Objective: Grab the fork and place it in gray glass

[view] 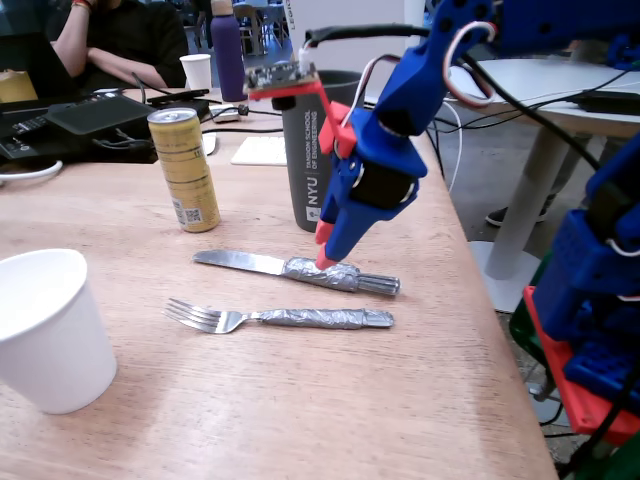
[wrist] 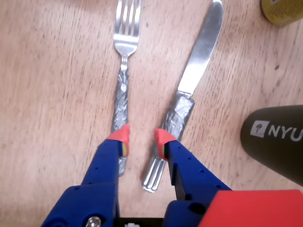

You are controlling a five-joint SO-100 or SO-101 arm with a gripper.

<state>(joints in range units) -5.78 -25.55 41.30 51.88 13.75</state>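
A shared lab or makerspace, by the look of it. Behind the tool (view: 325,262), the long wooden bench (view: 300,400) carries black gear and cables (view: 60,125); a person (view: 120,40) sits at its far end. A white table (view: 540,80) stands beyond the tool, and the gray tumbler (view: 305,160) just behind it bears NYU engineering-school print.
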